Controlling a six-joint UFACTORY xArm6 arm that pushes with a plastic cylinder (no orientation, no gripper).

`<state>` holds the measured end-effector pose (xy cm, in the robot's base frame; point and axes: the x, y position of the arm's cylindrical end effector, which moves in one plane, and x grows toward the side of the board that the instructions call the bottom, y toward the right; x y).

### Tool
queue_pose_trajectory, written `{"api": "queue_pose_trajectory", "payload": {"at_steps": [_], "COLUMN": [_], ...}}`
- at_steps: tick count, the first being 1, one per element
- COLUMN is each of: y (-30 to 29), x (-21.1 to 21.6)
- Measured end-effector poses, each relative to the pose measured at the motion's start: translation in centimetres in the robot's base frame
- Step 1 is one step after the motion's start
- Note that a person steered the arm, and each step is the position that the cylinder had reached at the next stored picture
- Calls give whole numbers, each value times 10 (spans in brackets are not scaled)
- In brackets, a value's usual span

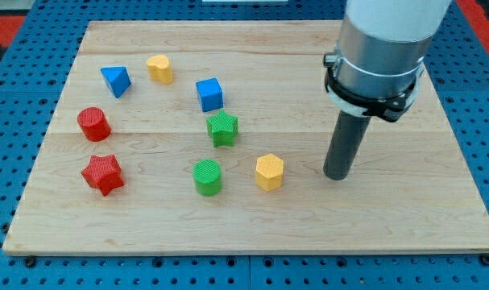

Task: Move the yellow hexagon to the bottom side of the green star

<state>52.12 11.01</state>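
The yellow hexagon (269,171) lies on the wooden board (405,217), a little right of centre and toward the view's bottom. The green star (222,128) lies up and to the left of it, near the board's middle. My tip (337,175) rests on the board to the right of the yellow hexagon, at about the same height in the view, with a clear gap between them. A green cylinder (207,177) stands just below the green star, left of the yellow hexagon.
A blue cube (210,94) sits above the green star. A second yellow block (159,68) and a blue triangle (115,80) lie at the upper left. A red cylinder (93,124) and a red star (102,174) lie at the left.
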Motion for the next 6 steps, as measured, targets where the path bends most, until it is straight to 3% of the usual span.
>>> {"api": "queue_pose_trajectory", "payload": {"at_steps": [3, 6], "y": [-140, -174], "x": [7, -10]}}
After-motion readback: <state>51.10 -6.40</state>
